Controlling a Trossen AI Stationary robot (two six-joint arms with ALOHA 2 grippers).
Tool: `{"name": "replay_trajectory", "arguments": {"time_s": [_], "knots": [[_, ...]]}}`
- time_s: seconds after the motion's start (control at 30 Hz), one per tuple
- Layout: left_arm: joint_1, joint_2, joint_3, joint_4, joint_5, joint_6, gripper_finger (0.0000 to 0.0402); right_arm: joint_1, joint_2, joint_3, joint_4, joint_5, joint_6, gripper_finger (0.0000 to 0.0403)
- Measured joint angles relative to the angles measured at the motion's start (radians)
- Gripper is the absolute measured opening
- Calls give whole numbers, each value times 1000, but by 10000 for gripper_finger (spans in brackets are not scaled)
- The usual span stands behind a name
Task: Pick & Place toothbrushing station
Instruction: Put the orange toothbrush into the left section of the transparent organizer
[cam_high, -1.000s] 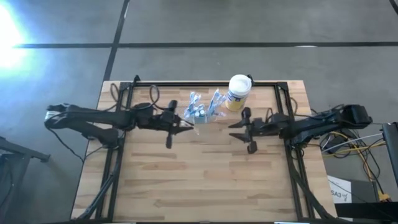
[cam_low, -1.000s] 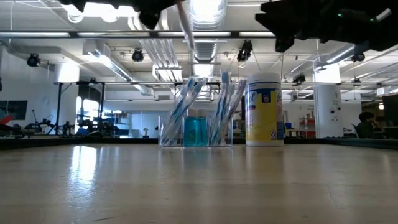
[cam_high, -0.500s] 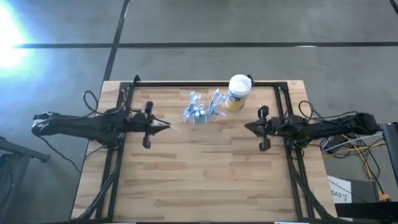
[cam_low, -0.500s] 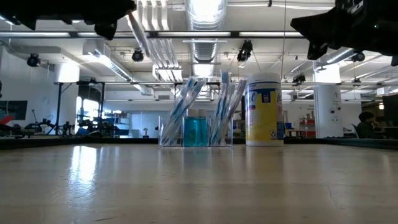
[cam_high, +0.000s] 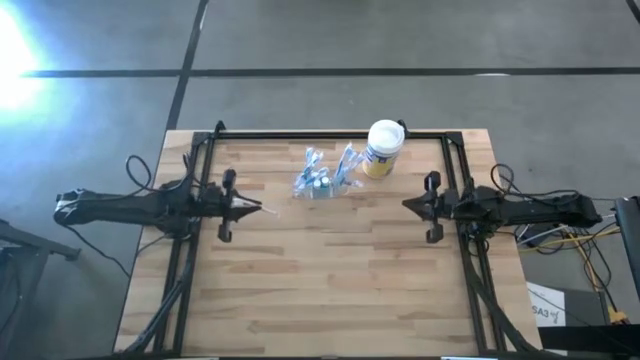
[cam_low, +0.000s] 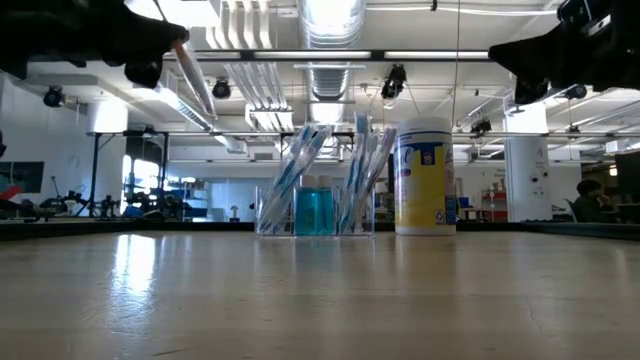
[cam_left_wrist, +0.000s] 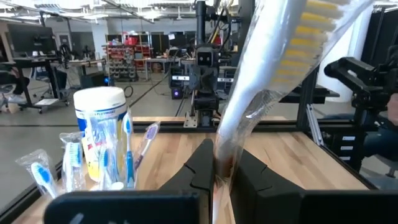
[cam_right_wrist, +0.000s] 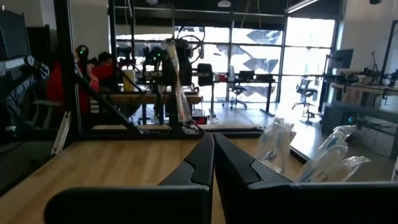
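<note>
The toothbrushing station (cam_high: 322, 184) (cam_low: 315, 210), a low clear holder with wrapped toothbrushes leaning out of it, stands on the table at the far middle. My left gripper (cam_high: 243, 208) (cam_left_wrist: 222, 169) is at the table's left side, well clear of the station, and is shut on a clear-wrapped toothbrush (cam_left_wrist: 273, 68) (cam_low: 195, 85) with yellow bristles. My right gripper (cam_high: 407, 205) (cam_right_wrist: 212, 158) hovers at the right side, shut, with nothing between its fingers. My left gripper pinches the wrapped toothbrush's handle (cam_left_wrist: 225, 149) between its two fingers, which point level toward the table's right. The toothbrush is lifted clear of the table and tilted, its handle end (cam_left_wrist: 308, 28) sticking out beyond the fingertips.
A white canister (cam_high: 383, 148) (cam_low: 424, 190) with a yellow label stands just right of the station. Black frame rails (cam_high: 330, 135) run along the far edge and both sides. Bare wood lies across the near half of the table (cam_high: 330, 290).
Both arms have drawn back from the station, the left toward the table's left edge and the right toward the right edge, both sinking a little. The left has carried the toothbrush along. The right gripper's fingers have shut on nothing.
</note>
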Motion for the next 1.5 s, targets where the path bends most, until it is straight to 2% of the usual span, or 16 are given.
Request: {"name": "replay_trajectory", "arguments": {"time_s": [0.27,0.7,0.9,1.13,1.33,1.5], "knots": [[0,-66,-39,-5,0,22,25,0,-130,-30,-78,2,2,8],[2,-78,-44,-5,-2,31,25,0,-151,-31,-107,22,3,8],[4,-57,10,-1,-105,19,24,0,-151,-31,-107,21,4,8],[73,110,192,-12,-174,54,24,0,-151,-31,-97,21,0,8],[196,351,340,-50,-94,39,24,0,-151,-31,-91,21,-10,8],[275,568,396,-61,-34,-12,24,0,-151,-31,-91,21,-15,8]]}}
